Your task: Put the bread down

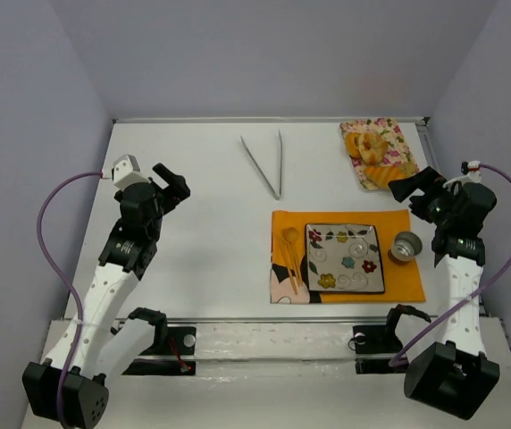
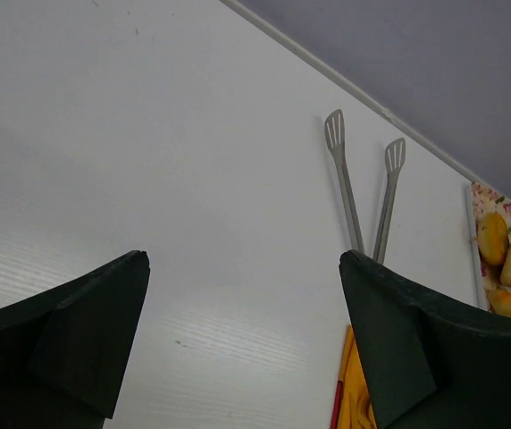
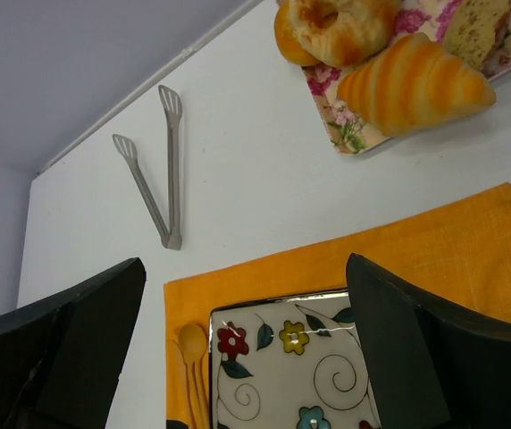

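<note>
The bread (image 1: 369, 143), a pale golden-tan ring bun, lies on a floral tray (image 1: 389, 130) at the table's far right. In the right wrist view the bread (image 3: 354, 29) is at the top edge on that tray (image 3: 327, 125). My right gripper (image 1: 414, 188) is open and empty, just near of the tray; in its wrist view the gripper (image 3: 245, 268) hangs above a square floral plate (image 3: 291, 375). My left gripper (image 1: 173, 183) is open and empty at the far left, and in its wrist view the gripper (image 2: 242, 268) is over bare table.
An orange ridged loaf (image 3: 414, 85) and a deeper-orange ring (image 3: 289, 36) share the tray. The plate (image 1: 345, 258) sits on an orange mat (image 1: 407, 286) with a yellow spoon (image 1: 289, 255) and a small metal cup (image 1: 406, 246). Metal tongs (image 1: 264, 164) lie at the far middle.
</note>
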Robot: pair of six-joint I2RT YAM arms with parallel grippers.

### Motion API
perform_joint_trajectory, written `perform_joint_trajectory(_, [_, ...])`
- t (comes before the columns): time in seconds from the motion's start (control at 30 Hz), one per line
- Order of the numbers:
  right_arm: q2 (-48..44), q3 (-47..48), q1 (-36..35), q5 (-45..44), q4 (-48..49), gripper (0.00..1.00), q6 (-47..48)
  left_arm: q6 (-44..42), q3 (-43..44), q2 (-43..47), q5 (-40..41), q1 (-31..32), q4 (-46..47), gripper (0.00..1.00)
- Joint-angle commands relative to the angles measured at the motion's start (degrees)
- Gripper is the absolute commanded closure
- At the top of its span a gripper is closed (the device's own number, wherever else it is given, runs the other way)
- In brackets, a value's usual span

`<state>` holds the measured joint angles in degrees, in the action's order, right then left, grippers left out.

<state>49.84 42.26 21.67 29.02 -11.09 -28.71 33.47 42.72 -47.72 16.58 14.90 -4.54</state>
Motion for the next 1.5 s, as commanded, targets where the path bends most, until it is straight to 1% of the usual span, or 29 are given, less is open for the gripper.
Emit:
perform_joint_trajectory(0.0, [-1.2,0.4,-0.3,1.3,1.9,0.00,0.8,-0.6,-0.3,1.4,1.2,-0.1,1.9,0.01])
perform_joint_trajectory(0.13, [-0.4,0.0,-0.3,5.9,3.4,0.00,3.0,-0.5,-0.4,1.4,1.1,-0.1,2.0,0.01])
perform_joint_trajectory(0.17, [-0.2,0.4,-0.3,5.9,3.3,0.00,3.4,-0.7,-0.4,1.3,0.9,-0.1,2.1,0.01])
perform_joint_trajectory(0.2, [0.2,1.8,-2.3,4.2,1.9,0.00,5.0,-0.8,-0.4,1.1,0.7,-0.2,2.3,0.01])
perform_joint_trajectory(0.23, [0.6,3.1,-4.3,0.6,0.5,0.00,6.3,-0.7,-0.4,1.0,0.6,-0.1,2.6,0.01])
perform_joint_trajectory(0.27, [1.0,4.3,-7.3,-2.0,-1.9,0.00,7.3,-0.7,-0.5,0.8,0.5,-0.2,2.8,0.01])
perform_joint_trajectory(0.33, [2.4,6.7,-15.6,-7.5,-2.8,0.00,10.2,-0.9,-0.4,0.2,-0.1,-0.1,3.0,0.01])
perform_joint_trajectory(0.37, [5.1,9.7,-24.9,-14.2,-3.4,0.00,11.0,-1.0,-0.3,-0.1,-0.2,-0.1,3.0,0.01])
perform_joint_trajectory(0.4, [5.2,9.8,-25.0,-14.2,-4.0,0.00,11.7,-1.0,-0.3,-0.2,-0.2,-0.1,3.0,0.01])
perform_joint_trajectory(0.43, [9.4,13.0,-33.7,-21.9,-4.8,0.00,13.5,-1.0,-0.3,-0.3,-0.2,-0.2,3.1,0.01])
perform_joint_trajectory(0.47, [12.1,14.8,-37.6,-25.6,-5.3,0.00,14.5,-1.1,-0.4,-0.4,-0.2,-0.1,3.1,0.01])
perform_joint_trajectory(0.5, [15.1,16.6,-40.9,-32.0,-6.0,0.00,15.3,-1.2,-0.4,-0.4,-0.4,-0.1,3.2,0.01])
perform_joint_trajectory(0.53, [21.6,20.5,-45.5,-33.5,-6.4,0.00,16.7,-1.3,-0.6,-0.3,-0.4,-0.2,3.2,0.01])
perform_joint_trajectory(0.6, [28.2,24.6,-48.9,-36.7,-8.1,0.00,17.7,-1.3,-0.8,-0.1,-0.1,-0.2,3.1,0.01])
perform_joint_trajectory(0.63, [34.5,28.6,-51.9,-38.7,-8.5,0.00,18.4,-1.3,-0.9,0.0,0.1,-0.2,3.0,0.01])
perform_joint_trajectory(0.7, [40.5,32.7,-53.7,-41.8,-9.3,0.00,20.2,-1.1,-1.0,0.4,0.4,-0.2,2.9,0.01])
perform_joint_trajectory(0.73, [46.2,37.0,-54.2,-41.8,-9.4,0.00,21.3,-1.1,-1.2,0.5,0.0,-0.2,3.2,0.01])
perform_joint_trajectory(0.83, [53.8,43.3,-54.8,-40.1,-10.4,0.00,22.6,-1.3,-1.3,0.5,0.1,-0.2,3.5,0.01])
perform_joint_trajectory(0.87, [58.0,46.8,-54.8,-39.7,-10.5,0.00,23.7,-1.3,-1.3,0.4,0.3,-0.2,3.5,0.01])
perform_joint_trajectory(0.93, [61.7,50.0,-55.4,-37.9,-10.6,0.00,26.1,-1.3,-1.1,0.3,0.5,-0.2,3.5,0.01])
perform_joint_trajectory(0.97, [63.5,51.5,-55.4,-38.2,-10.7,0.00,26.2,-1.3,-1.2,0.2,0.5,-0.2,3.5,0.01])
perform_joint_trajectory(1.0, [67.4,54.9,-55.4,-39.7,-11.7,0.00,26.2,-1.3,-1.1,0.1,0.6,-0.2,3.5,0.01])
perform_joint_trajectory(1.1, [72.7,59.6,-55.4,-42.4,-13.7,0.00,27.0,-1.3,-1.1,0.1,0.8,-0.2,3.4,0.01])
perform_joint_trajectory(1.13, [76.1,62.5,-55.4,-42.4,-14.0,0.00,27.6,-1.3,-1.1,0.1,1.0,-0.2,3.4,0.01])
perform_joint_trajectory(1.2, [78.9,65.1,-55.4,-41.5,-14.0,0.00,28.0,-1.2,-1.1,0.1,1.3,-0.2,3.3,0.01])
perform_joint_trajectory(1.23, [81.6,67.9,-55.4,-41.8,-14.2,0.00,28.1,-1.2,-1.1,0.1,1.4,-0.2,3.3,0.01])
perform_joint_trajectory(1.33, [86.8,74.7,-55.4,-43.0,-16.3,0.00,28.0,-1.0,-0.8,0.5,0.9,-0.2,2.5,0.01])
perform_joint_trajectory(1.4, [88.9,77.5,-55.4,-44.0,-17.1,0.00,27.9,-1.0,-0.9,1.1,0.9,-0.2,2.4,0.01])
perform_joint_trajectory(1.47, [91.6,81.2,-55.4,-44.7,-17.9,0.00,26.1,-0.9,-1.0,1.8,1.2,-0.2,2.2,0.01])
